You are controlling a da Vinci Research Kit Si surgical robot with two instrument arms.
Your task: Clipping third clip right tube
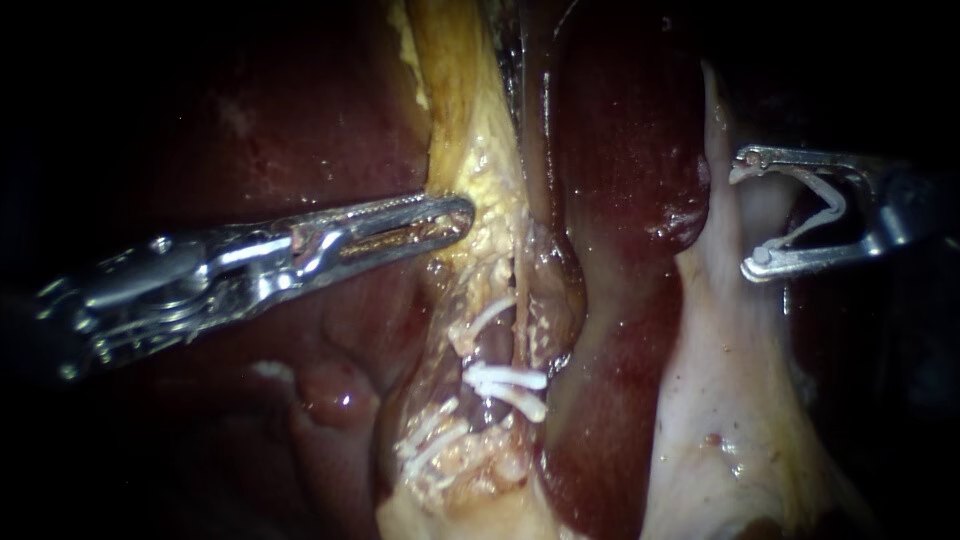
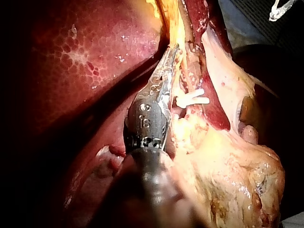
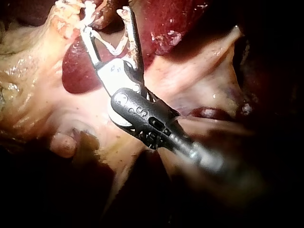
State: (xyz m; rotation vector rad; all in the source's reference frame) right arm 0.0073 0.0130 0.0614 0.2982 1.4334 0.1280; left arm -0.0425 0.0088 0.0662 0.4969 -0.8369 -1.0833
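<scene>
Left instrument (image 1: 462, 215): jaws are closed on yellow fatty tissue (image 1: 488, 165) | right instrument (image 1: 747, 218): open white clip (image 1: 825, 205) is held between wide-spread jaws, beside pale tissue (image 1: 720, 340) | right tube (image 1: 497, 345): is seen mid-field, bearing set clips (image 1: 505, 380), well apart from the right instrument.

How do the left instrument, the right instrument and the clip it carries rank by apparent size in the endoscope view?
1. left instrument: largest.
2. right instrument: less of it shows.
3. clip between the right instrument's jaws: smallest.
Nearness to the camera may flatter the left instrument.
</scene>
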